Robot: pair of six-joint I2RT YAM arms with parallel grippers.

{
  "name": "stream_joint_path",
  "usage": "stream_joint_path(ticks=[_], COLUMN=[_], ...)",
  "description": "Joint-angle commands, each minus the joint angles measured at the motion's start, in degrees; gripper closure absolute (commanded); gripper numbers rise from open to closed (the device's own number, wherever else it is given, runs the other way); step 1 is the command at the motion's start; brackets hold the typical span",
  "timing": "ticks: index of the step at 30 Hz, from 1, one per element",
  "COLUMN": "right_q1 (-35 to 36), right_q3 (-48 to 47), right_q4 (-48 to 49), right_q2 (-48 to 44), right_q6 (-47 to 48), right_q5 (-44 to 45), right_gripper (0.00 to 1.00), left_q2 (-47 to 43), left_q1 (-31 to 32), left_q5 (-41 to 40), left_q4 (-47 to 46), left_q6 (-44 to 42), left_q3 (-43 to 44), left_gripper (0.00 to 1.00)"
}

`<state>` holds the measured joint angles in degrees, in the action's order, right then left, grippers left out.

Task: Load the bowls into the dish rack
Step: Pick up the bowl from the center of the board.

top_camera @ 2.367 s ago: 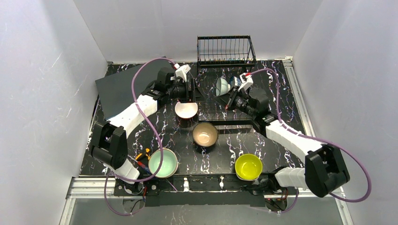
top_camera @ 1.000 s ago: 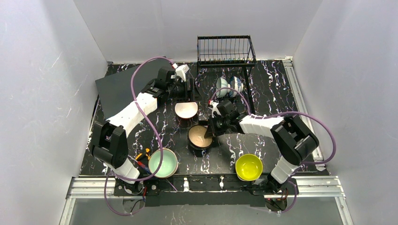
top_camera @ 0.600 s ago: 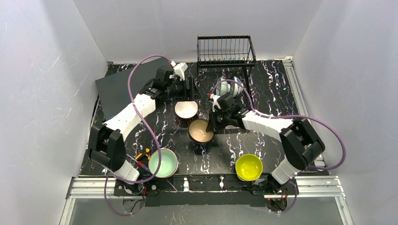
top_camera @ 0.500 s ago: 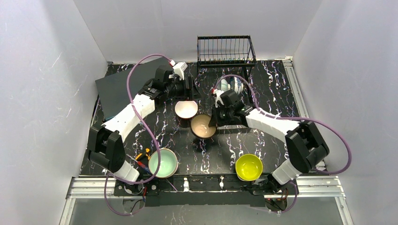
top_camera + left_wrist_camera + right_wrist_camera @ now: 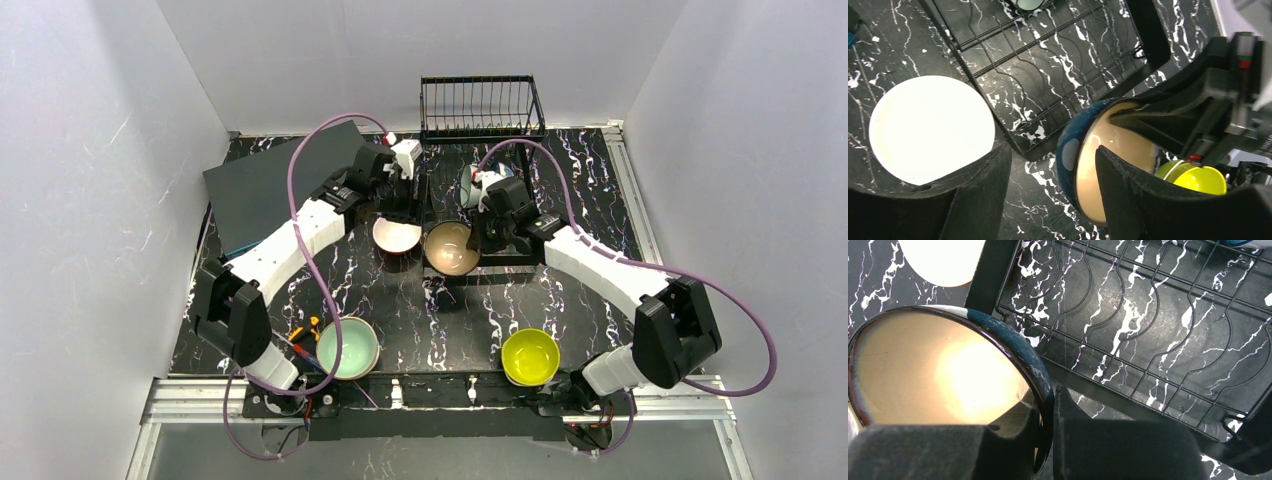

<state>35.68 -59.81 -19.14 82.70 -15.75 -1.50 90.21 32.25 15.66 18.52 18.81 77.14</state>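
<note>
My right gripper (image 5: pixel 478 240) is shut on the rim of a dark blue bowl (image 5: pixel 450 247) with a beige inside, held tilted at the front left corner of the dish rack's flat base (image 5: pixel 505 259). One finger is inside the bowl (image 5: pixel 938 375), one outside; the gripper (image 5: pixel 1047 400) is at the rim. My left gripper (image 5: pixel 407 205) hangs open above a white bowl (image 5: pixel 397 236). In the left wrist view the held bowl (image 5: pixel 1070 155) shows between the fingers of the left gripper (image 5: pixel 1050 155), and the white bowl (image 5: pixel 930 127) lies left. A blue-and-white patterned bowl (image 5: pixel 473 186) stands in the rack base.
The rack's upright wire basket (image 5: pixel 478 108) stands at the back wall. A dark grey flat box (image 5: pixel 275 180) lies at the back left. A mint-green bowl (image 5: pixel 348 347) and a yellow bowl (image 5: pixel 529 356) sit near the front edge. Grey walls close in both sides.
My right gripper took the dark blue bowl from mid-table and carried it back to the rack base. My left gripper shifted slightly right and its jaws narrowed a little.
</note>
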Motion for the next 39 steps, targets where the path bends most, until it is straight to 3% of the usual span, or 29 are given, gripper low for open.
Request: stream_joint_path(ticks=[1, 6, 11, 18, 21, 23, 24, 25, 28, 34, 39], right_q1=[-0.1, 0.0, 0.0, -0.1, -0.1, -0.1, -0.1, -0.2, -0.5, -3.2, -7.7], right_q3=[-3.9, -3.7, -3.8, -3.5, -3.4, -2.8, -2.1, -1.4, 1.2, 7.4, 15.1], right_q4=[3.3, 4.1, 4.6, 5.8, 6.0, 6.4, 6.9, 7.5, 9.8, 17.5, 31.9], right_q2=[-4.7, -6.3, -7.3, -7.7, -7.9, -8.4, -8.9, -9.5, -11.6, -12.5, -11.6], right_q6=[-0.3, -0.5, -1.0, -1.5, -1.6, -2.3, -2.9, -3.6, -6.0, -14.6, -24.9], right_q5=[1.0, 1.3, 1.3, 1.1, 1.2, 3.1, 3.6, 4.0, 3.1, -10.4, -24.2], right_gripper=[0.99, 0.99, 0.99, 0.98, 0.89, 0.58, 0.50, 0.29, 0.03, 0.01, 0.01], left_q2=[1.2, 3.4, 4.9, 4.7, 5.0, 5.2, 5.1, 5.1, 5.1, 5.2, 2.9], left_q1=[1.5, 5.1, 6.3, 6.3, 6.3, 6.3, 6.3, 6.3, 6.3, 5.5, 2.7], left_q5=[-2.4, -4.0, -5.4, -5.6, -5.2, -5.0, -5.1, -5.1, -5.7, -3.7, 0.4], left_q4=[4.4, 7.4, 9.2, 9.3, 9.4, 9.3, 9.2, 9.2, 9.0, 8.2, 4.7], left_q6=[-3.4, -6.9, -7.8, -8.0, -7.8, -7.4, -7.2, -7.0, -6.4, -4.7, -2.3], left_q3=[3.1, 5.5, 7.0, 7.0, 7.1, 7.1, 7.1, 7.0, 6.9, 6.7, 4.6], left_gripper=[0.41, 0.43, 0.60, 1.00, 1.00, 1.00, 1.00, 1.00, 1.00, 1.00, 1.00])
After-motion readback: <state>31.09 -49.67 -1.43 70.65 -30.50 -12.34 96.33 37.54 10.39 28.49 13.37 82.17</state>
